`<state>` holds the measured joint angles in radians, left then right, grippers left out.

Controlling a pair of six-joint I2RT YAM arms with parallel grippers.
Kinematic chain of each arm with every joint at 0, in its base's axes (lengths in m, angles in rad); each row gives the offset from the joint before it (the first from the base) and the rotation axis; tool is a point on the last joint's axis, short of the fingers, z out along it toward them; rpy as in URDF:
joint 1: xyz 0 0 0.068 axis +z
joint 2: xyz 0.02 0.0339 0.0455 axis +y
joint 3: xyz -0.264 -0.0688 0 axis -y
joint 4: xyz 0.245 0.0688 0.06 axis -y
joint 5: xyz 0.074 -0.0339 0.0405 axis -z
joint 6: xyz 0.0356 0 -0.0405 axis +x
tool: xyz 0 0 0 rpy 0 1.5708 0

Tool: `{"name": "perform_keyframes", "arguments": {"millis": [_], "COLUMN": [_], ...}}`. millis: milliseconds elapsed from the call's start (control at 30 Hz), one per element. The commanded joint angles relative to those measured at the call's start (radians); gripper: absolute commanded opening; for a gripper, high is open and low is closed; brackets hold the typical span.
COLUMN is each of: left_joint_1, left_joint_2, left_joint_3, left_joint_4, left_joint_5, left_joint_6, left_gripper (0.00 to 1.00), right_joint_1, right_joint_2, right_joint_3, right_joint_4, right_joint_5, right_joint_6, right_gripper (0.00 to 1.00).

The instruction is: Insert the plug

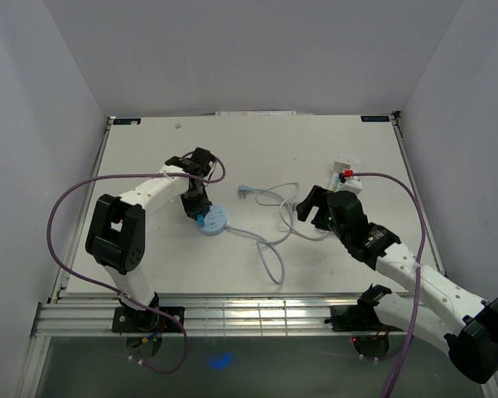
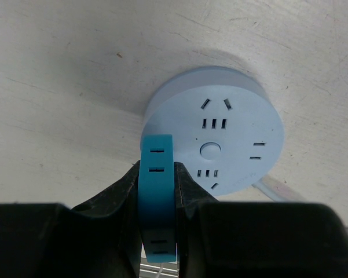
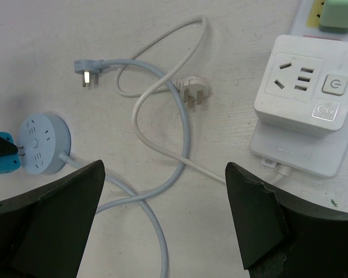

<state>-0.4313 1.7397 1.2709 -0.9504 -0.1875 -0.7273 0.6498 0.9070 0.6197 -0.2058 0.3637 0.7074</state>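
My left gripper (image 2: 157, 169) is shut on a cyan plug block (image 2: 156, 149), held upright at the left rim of the round light-blue socket hub (image 2: 217, 139), which lies flat on the table (image 1: 213, 220). The block's lower end is hidden, so I cannot tell whether it touches the hub. My right gripper (image 3: 164, 167) is open and empty, hovering over crossed cables. A light-blue flat plug (image 3: 84, 69) and a white plug (image 3: 192, 92) lie loose on the table. A white socket box (image 3: 306, 87) lies to the right.
The light-blue cable (image 3: 182, 133) and the white cable (image 3: 140, 124) loop and cross mid-table between the arms. The white power strip (image 1: 345, 176) with a green block (image 3: 339, 14) on it lies at the back right. White walls enclose the table.
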Motion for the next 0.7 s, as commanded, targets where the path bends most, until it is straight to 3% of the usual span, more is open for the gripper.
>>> {"name": "perform_keyframes", "arguments": {"millis": [0,667], "left_joint_1": [-0.012,-0.015], "left_joint_2": [0.006,0.031], "left_joint_3": [0.013,-0.024], "left_joint_4": [0.004,0.047], "left_joint_5": [-0.023,0.011], "left_joint_6": [-0.034,-0.026], "left_gripper": [0.0,0.0], "right_joint_1": [-0.004,-0.004], "right_joint_2": [-0.008,-0.017], "right_joint_3": [-0.012,-0.02], "right_joint_4": [0.034,0.032], "right_joint_5": [0.003,0.001], "right_joint_6": [0.007,0.007], "right_gripper": [0.89,0.89]}}
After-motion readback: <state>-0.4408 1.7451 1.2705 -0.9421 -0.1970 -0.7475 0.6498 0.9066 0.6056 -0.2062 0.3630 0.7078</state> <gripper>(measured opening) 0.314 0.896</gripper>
